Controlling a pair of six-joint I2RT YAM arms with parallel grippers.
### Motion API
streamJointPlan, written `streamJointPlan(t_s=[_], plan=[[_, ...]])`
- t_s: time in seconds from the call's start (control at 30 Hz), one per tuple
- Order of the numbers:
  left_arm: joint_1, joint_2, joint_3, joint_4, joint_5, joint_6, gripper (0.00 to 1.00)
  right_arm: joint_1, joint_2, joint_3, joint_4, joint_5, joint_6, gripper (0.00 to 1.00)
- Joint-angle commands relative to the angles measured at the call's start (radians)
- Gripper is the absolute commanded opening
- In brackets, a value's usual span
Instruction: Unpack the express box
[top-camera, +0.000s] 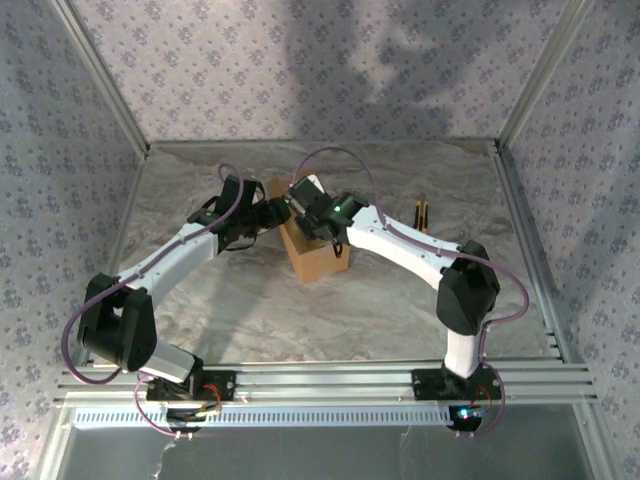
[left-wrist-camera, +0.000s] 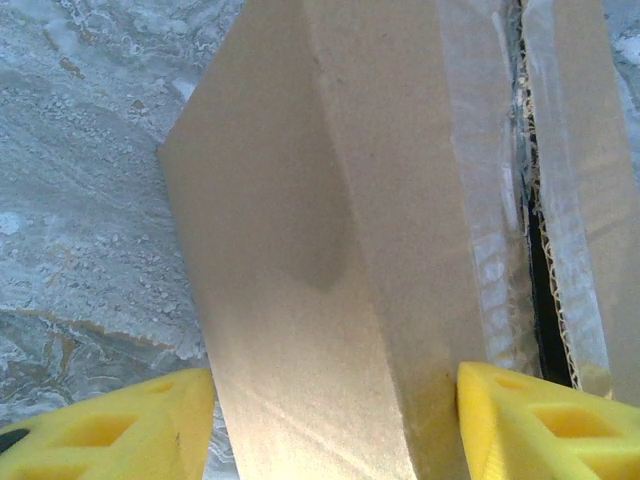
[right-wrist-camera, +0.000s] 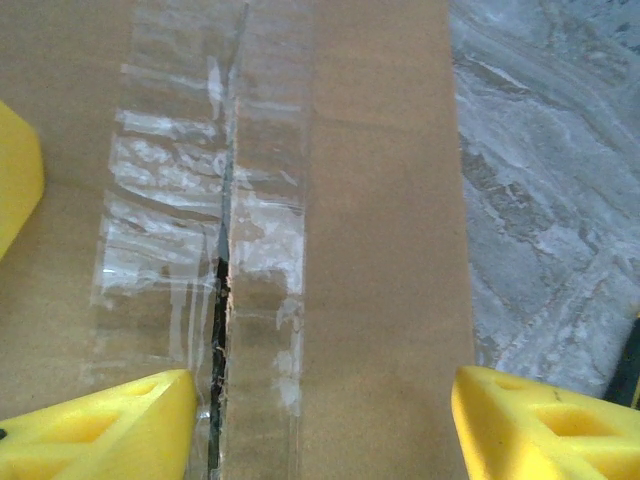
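Observation:
The express box (top-camera: 320, 262) is a small brown carton standing mid-table, with both arms bent over its top. In the left wrist view, the box (left-wrist-camera: 300, 250) runs between the fingers of my left gripper (left-wrist-camera: 335, 430). These straddle its upper left edge, one finger (left-wrist-camera: 110, 430) beside the side wall with a sliver of table showing, the other on the taped top. My right gripper (right-wrist-camera: 320, 430) hangs open over the right top flap (right-wrist-camera: 385, 200). One of its fingers (right-wrist-camera: 100, 430) sits at the seam, the other past the box edge. The clear tape (right-wrist-camera: 225, 250) is split along the seam by a dark gap.
A black-and-yellow tool (top-camera: 423, 213) lies on the crinkled grey cover to the right of the box. Patterned walls close in the left, back and right sides. Aluminium rails (top-camera: 330, 380) run along the near edge between the arm bases.

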Motion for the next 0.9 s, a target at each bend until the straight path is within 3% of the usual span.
streamJointPlan(t_s=[0.0, 0.87], plan=[[0.002, 0.023, -0.055, -0.163, -0.03, 0.008, 0.65, -0.01, 0.021, 0.013, -0.101, 0.108, 0.001, 0.69], [0.002, 0.007, -0.097, -0.166, -0.046, 0.004, 0.64, 0.002, -0.079, 0.028, -0.112, 0.221, -0.043, 0.68]])
